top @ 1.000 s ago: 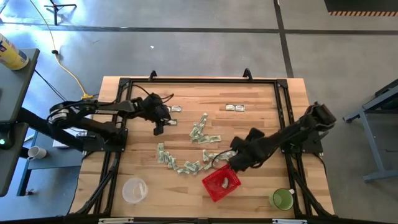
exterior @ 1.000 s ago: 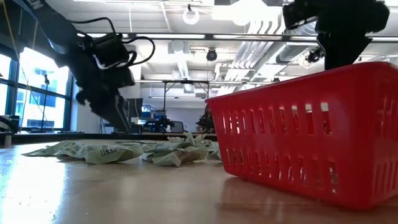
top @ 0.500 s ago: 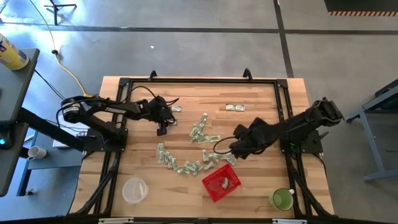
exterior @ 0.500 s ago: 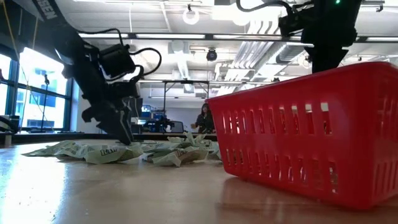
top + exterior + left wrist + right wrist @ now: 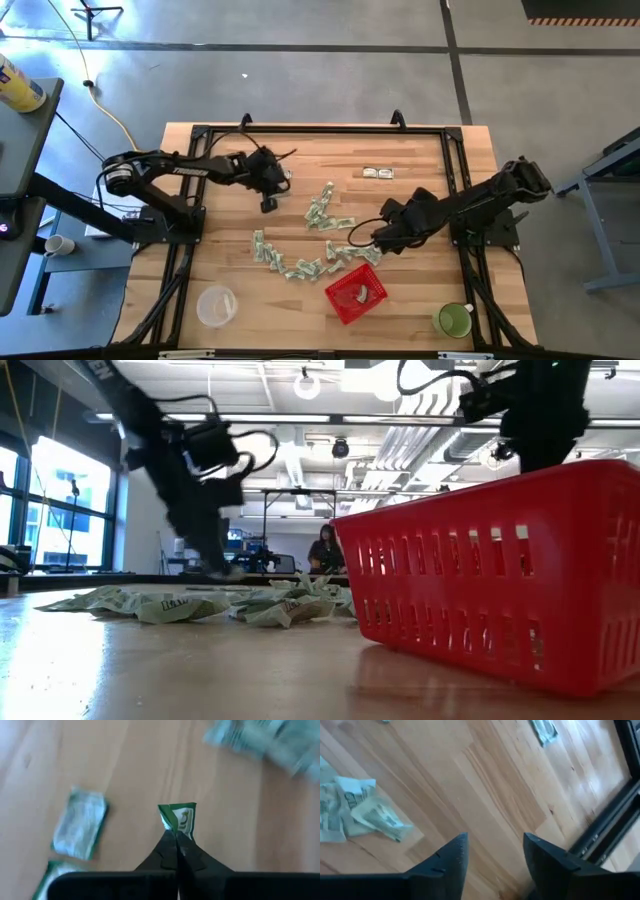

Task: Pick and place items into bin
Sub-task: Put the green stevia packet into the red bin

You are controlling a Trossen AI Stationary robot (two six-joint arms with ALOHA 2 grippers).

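Several pale green-and-white wrapped items lie on the wooden table: a cluster (image 5: 320,212), a curved row (image 5: 292,267) and two near the far edge (image 5: 377,173). The red basket (image 5: 343,300) stands toward the near edge with a pale piece (image 5: 363,294) inside. My left gripper (image 5: 268,204) is left of the cluster, shut on one wrapped item (image 5: 180,817). My right gripper (image 5: 374,241) hovers open just beyond the basket's far side, over bare wood, with nothing between its fingers (image 5: 461,851). My left gripper pinches one end of the wrapped item (image 5: 175,827) between its two fingertips. The rest of the piece sticks out past the tips. The fingers come from above, pointing down. Whether the piece is clear of the table I cannot tell.
A clear round container (image 5: 216,305) stands at the near left and a green cup (image 5: 452,320) at the near right. A black frame (image 5: 455,190) runs around the table's edges. More wrapped pieces (image 5: 79,831) lie close to the left gripper. A person shows far behind the table (image 5: 327,548).
My right gripper has drawn back from above the basket toward the far edge, and a pale piece still shows in the basket. My left gripper has shifted a little toward the right edge.
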